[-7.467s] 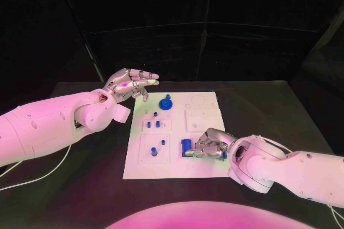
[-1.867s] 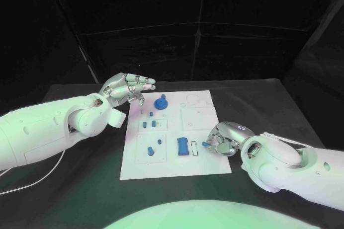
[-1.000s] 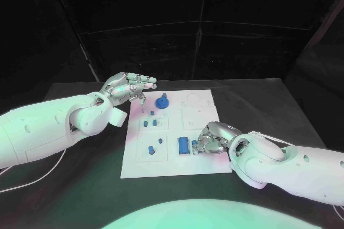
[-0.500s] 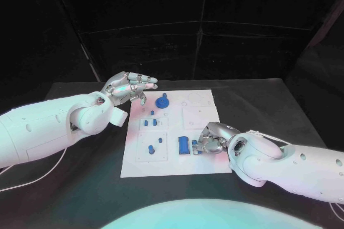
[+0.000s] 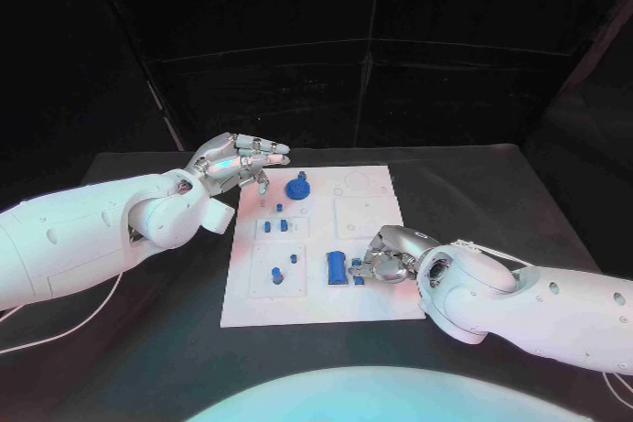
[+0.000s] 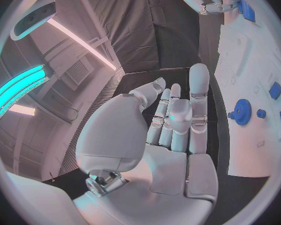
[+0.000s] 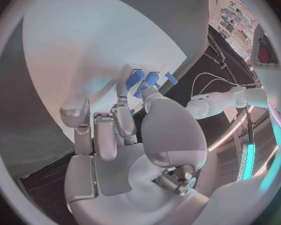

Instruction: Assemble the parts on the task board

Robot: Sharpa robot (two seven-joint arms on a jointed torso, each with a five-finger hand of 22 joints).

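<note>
The white task board [image 5: 310, 298] lies mid-table. A blue gear [image 5: 299, 189] stands at its far end, also in the left wrist view [image 6: 242, 108]. Small blue parts [image 5: 273, 226] sit in the left column. A long blue block [image 5: 337, 267] lies near the right-hand slots. My right hand [image 5: 385, 261] hovers over the board right beside that block, fingers curled, pinching what looks like a small blue part [image 7: 140, 92] between thumb and finger. My left hand [image 5: 239, 160] hovers above the board's far left corner, fingers loosely apart, holding nothing.
The black table [image 5: 145, 340] surrounds the board, with bare room on both sides. A white cable [image 5: 53, 330] runs over the table at the near left. Dark curtains close off the back.
My right hand has shifted a little left until its fingers are at a small blue part just right of the long blue block. The left hand has stayed where it was.
</note>
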